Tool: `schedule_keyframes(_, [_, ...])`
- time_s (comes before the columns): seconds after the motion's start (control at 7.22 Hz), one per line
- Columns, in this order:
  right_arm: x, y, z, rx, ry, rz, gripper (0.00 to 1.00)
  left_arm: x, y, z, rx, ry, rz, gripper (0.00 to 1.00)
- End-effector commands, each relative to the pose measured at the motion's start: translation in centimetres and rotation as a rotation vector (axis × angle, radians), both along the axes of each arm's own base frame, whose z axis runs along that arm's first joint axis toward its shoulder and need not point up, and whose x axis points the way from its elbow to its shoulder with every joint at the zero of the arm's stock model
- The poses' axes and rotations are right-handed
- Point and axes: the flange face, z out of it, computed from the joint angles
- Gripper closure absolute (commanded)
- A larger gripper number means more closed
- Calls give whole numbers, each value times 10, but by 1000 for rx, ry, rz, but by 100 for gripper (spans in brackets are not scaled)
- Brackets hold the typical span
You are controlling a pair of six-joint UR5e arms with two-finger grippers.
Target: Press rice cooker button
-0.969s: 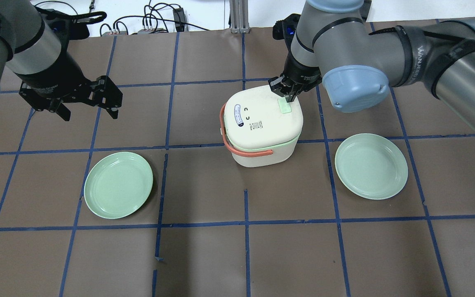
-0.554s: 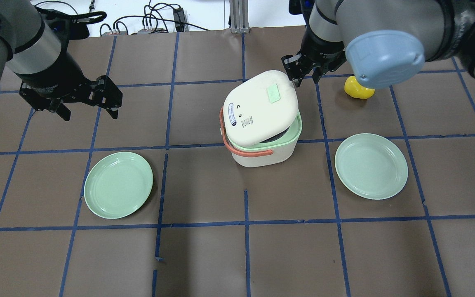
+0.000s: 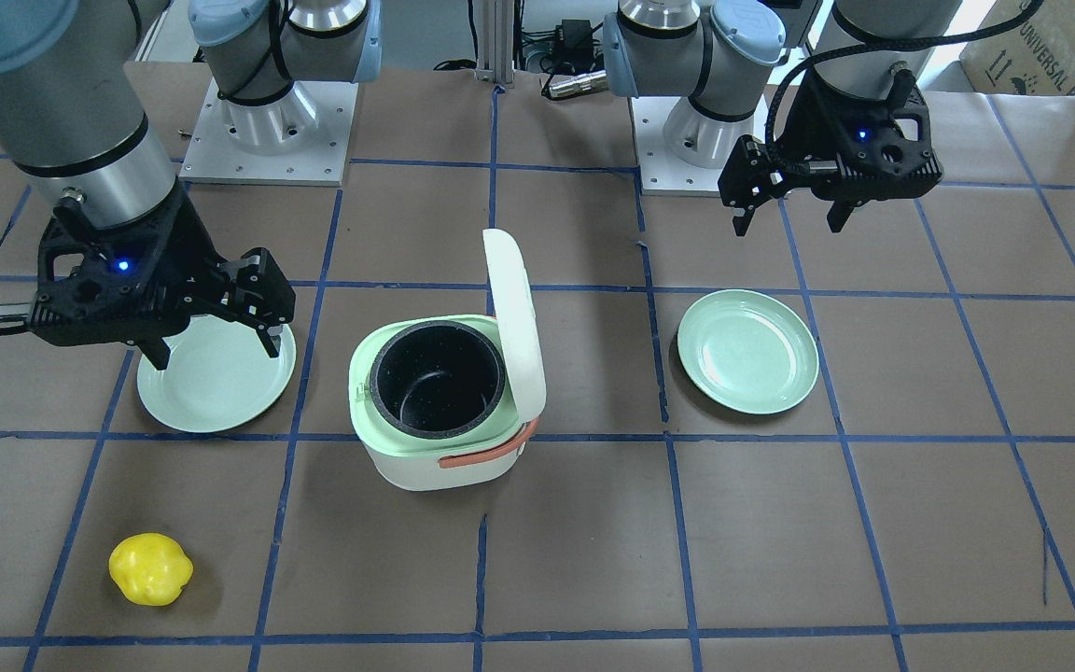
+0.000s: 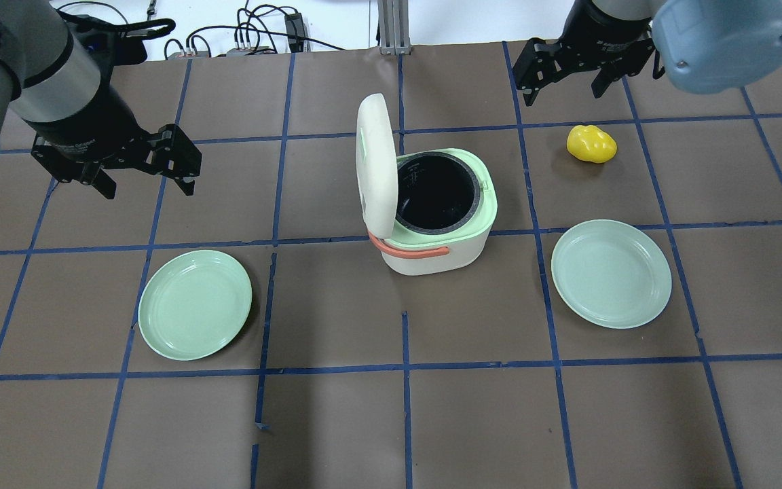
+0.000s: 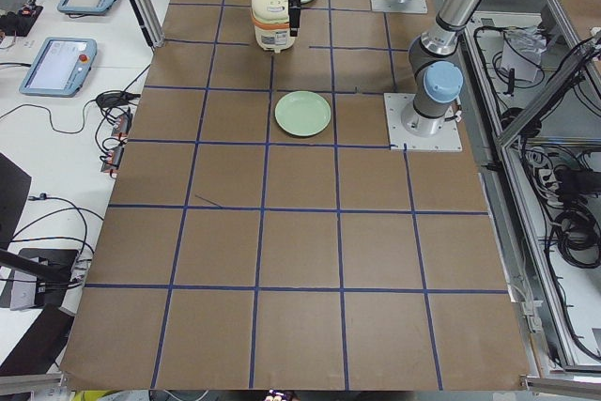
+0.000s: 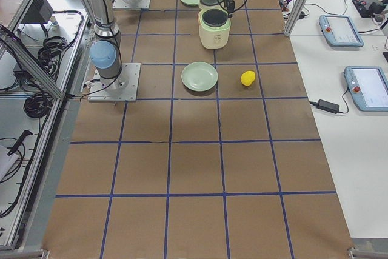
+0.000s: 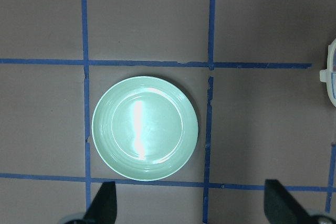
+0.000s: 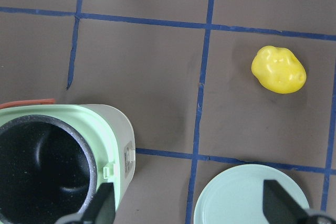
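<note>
The cream and green rice cooker [image 4: 432,261] stands mid-table with an orange handle. Its lid [image 4: 373,163] stands upright and open, and the black inner pot [image 4: 437,193] is bare and empty. The lid's green button faces away and is hidden. My right gripper [image 4: 561,85] is open and empty, high behind and to the right of the cooker. In the front view the right gripper [image 3: 214,347] hangs over a plate. My left gripper [image 4: 146,185] is open and empty, far left of the cooker. The right wrist view shows the cooker's rim [image 8: 113,145] at lower left.
A green plate [image 4: 195,304] lies front left and another green plate [image 4: 611,273] front right. A yellow lumpy toy [image 4: 591,144] lies right of the cooker, below the right gripper. The left wrist view looks down on the left plate [image 7: 145,128].
My right gripper lifted off the lid's green button and drew back to the far right, opening. The lid swung from shut to fully upright. The left arm has not moved.
</note>
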Motion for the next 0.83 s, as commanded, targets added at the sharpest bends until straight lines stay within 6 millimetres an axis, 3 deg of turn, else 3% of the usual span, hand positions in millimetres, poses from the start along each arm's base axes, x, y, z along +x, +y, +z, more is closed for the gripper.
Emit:
schedule_keyframes(0.0, [-8,2,-5,37,-9,-13,0,0,0,0,0,0,0,0])
schedule_keyframes(0.42, [-27,12,20,17,19,-45,0,0,0,0,0,0,0,0])
schedule_keyframes(0.69, [-20,29,32,17,9,-25,0,0,0,0,0,0,0,0])
